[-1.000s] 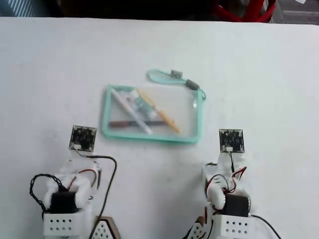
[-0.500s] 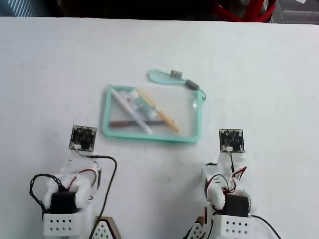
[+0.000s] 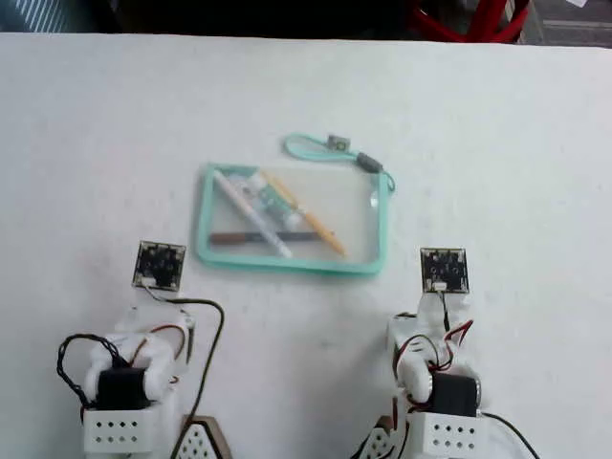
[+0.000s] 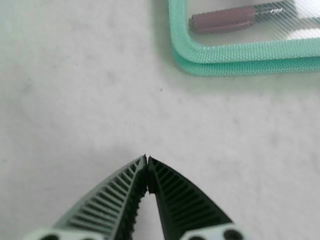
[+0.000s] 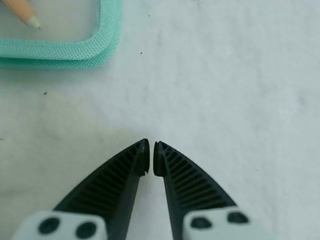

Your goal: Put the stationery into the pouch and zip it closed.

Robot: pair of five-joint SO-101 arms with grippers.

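While both arms sit folded back at the near edge of the counter [image 3: 96, 115], the pouch [image 3: 202, 215] lies flat near its middle, beyond and between them. It is clear-faced with a mint-green rim. Through the clear face show a white pen [image 3: 251, 212], an orange pencil [image 3: 304, 214] slanting roughly parallel beside it, and a dark brown pen [image 3: 229, 238] along the side nearest the arms, crossing the white pen's end. A green wrist strap [image 3: 311, 145] loops out by the pouch's far right corner, where the zipper pull [image 3: 369, 163] sits. The left gripper [image 4: 147, 162] points at bare counter near one pouch corner, its jaws pressed together with nothing between them. The right gripper [image 5: 151, 156] is near another corner — jaws together too, a hairline slit at the tips, holding nothing.
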